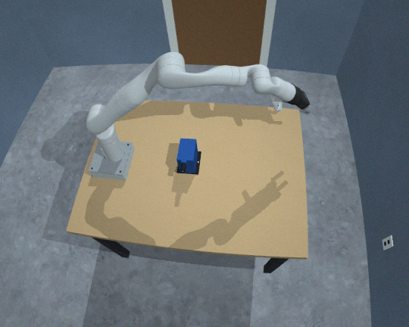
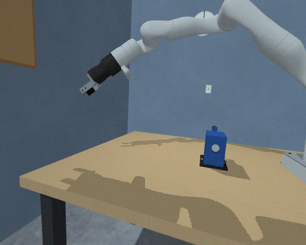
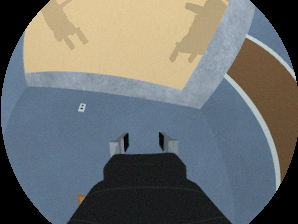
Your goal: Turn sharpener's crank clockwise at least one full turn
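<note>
Near table (image 1: 251, 235) centre, slightly toward base-side edge: blue sharpener (image 1: 187, 154), upright on black foot; crank (image 1: 183, 166) on face toward front edge, probably so set for open side access. Beyond far corner, well apart and raised high: gripper (image 2: 87, 88), fingers at widest spread, nothing held, nothing touched. Arm base (image 1: 94, 172) at opposite edge. Approach not yet begun.

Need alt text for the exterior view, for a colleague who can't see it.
The open gripper hangs high in the air, far left of the blue sharpener standing on the wooden table. The white arm arches overhead from its base at right.
</note>
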You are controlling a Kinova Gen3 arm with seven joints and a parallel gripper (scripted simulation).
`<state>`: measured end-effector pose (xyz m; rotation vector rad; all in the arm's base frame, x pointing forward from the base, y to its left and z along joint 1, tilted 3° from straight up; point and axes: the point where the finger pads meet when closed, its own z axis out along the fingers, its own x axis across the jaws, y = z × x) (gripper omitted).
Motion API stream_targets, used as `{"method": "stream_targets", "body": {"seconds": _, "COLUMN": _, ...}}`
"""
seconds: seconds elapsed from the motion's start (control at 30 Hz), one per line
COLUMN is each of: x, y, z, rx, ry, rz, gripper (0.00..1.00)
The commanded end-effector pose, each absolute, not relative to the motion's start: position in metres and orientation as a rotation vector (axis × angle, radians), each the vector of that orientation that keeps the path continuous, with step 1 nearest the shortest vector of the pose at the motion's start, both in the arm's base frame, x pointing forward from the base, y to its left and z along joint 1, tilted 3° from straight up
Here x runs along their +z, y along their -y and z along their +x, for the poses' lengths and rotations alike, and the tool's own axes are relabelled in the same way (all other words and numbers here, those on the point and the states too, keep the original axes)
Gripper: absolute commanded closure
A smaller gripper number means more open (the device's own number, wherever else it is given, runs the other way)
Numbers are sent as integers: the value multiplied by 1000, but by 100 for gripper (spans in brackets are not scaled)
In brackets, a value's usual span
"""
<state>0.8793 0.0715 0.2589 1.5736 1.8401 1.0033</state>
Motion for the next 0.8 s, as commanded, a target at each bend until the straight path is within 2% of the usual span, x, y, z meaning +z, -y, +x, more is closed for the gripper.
{"method": "stream_targets", "body": {"seconds": 0.0, "x": 262, "y": -71, "z": 880, "rx": 1006, "ry": -1837, "rz": 1571, "gripper": 0}}
{"method": "stream_targets", "body": {"seconds": 0.77, "x": 257, "y": -70, "z": 872, "rx": 995, "ry": -1837, "rz": 1609, "gripper": 0}}
